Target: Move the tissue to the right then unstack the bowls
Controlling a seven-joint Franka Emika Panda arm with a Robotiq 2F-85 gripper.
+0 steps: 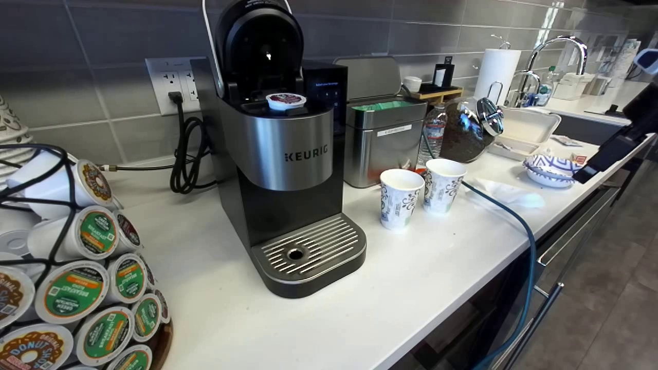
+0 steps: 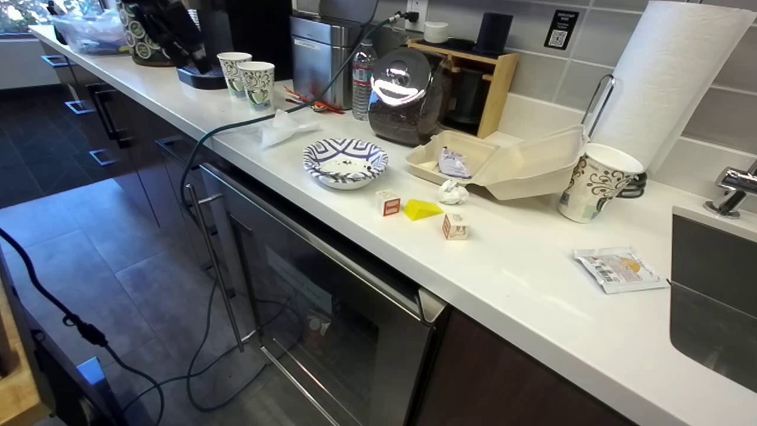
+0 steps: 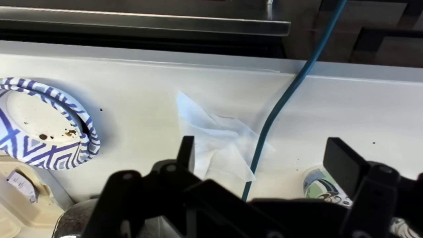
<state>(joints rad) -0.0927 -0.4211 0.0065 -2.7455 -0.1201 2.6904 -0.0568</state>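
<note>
On the counter point(image 3: 138, 132), the tissue point(image 3: 216, 132) is seemingly crossed at one edge by a blue cable point(image 3: 277, 109) — it could be snagged when dragged. The gripper point(image 3: 264, 157) is spread wide above, empty; by that breadth a paper cup point(image 3: 316, 184) may be knocked. The bowls point(image 3: 39, 115), nested nearby with rims close, might be lifted together.
</note>
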